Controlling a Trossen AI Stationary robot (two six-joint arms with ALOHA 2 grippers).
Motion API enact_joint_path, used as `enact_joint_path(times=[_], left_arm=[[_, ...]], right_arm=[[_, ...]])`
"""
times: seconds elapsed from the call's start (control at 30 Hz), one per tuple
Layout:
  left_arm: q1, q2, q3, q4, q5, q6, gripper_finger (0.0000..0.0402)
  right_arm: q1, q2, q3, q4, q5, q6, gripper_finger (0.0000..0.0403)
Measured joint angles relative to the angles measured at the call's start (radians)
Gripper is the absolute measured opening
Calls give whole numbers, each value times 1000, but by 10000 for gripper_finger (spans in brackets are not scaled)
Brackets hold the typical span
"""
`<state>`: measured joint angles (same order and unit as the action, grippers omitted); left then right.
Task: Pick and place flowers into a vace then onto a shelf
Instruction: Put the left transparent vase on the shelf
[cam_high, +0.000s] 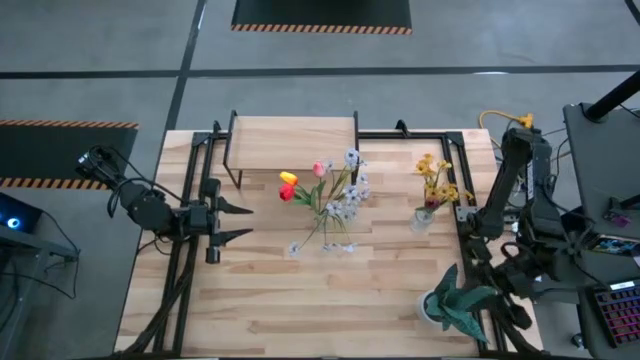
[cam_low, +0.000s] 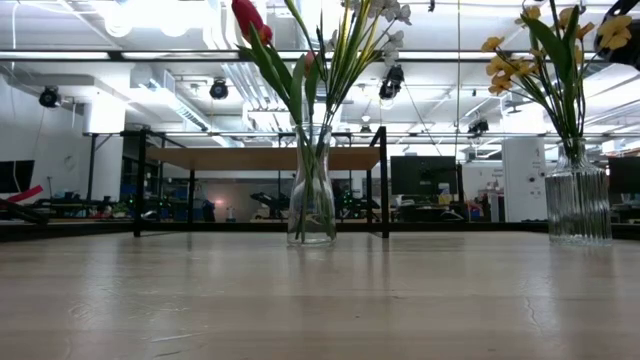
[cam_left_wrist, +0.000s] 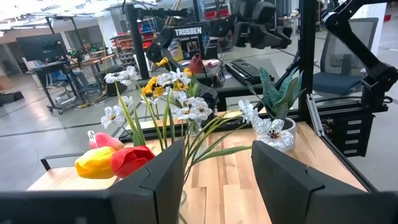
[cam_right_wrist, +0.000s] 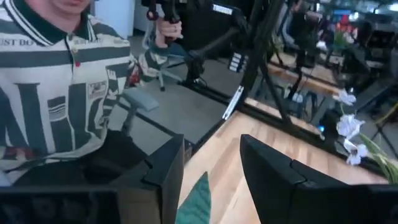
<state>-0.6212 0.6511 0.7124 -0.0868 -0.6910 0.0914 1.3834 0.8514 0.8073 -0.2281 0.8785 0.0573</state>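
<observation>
flowers (cam_low: 330, 45) cropped at top, right hand hidden overhead

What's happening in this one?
Nothing is being held. Mixed flowers stand in a clear vase mid-table in front of the shelf; a second vase of yellow flowers stands to the right. The left claw, open, sits left of the middle vase. The right claw, open, is near the potted plant.

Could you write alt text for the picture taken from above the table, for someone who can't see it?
Two vases of flowers stand mid-table, a mixed bunch and a yellow bunch, in front of a small wooden shelf. The left claw waits open at the left; a potted plant sits near the right arm.
</observation>
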Motion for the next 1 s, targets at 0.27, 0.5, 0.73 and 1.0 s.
enact_joint_path(times=[0.27, 0.5, 0.73, 1.0], left_arm=[[0, 62, 0, 0, 0, 0, 169], [0, 152, 0, -3, 0, 0, 169], [14, 198, 0, -3, 0, 2, 169], [54, 199, 0, -3, 0, 3, 169]], right_arm=[[-47, -29, -192, 259, 91, -159, 148], [-83, -41, -324, 395, 36, -307, 148], [-132, -179, -430, 449, -203, -377, 143], [-227, -519, -475, 309, -374, -418, 118]])
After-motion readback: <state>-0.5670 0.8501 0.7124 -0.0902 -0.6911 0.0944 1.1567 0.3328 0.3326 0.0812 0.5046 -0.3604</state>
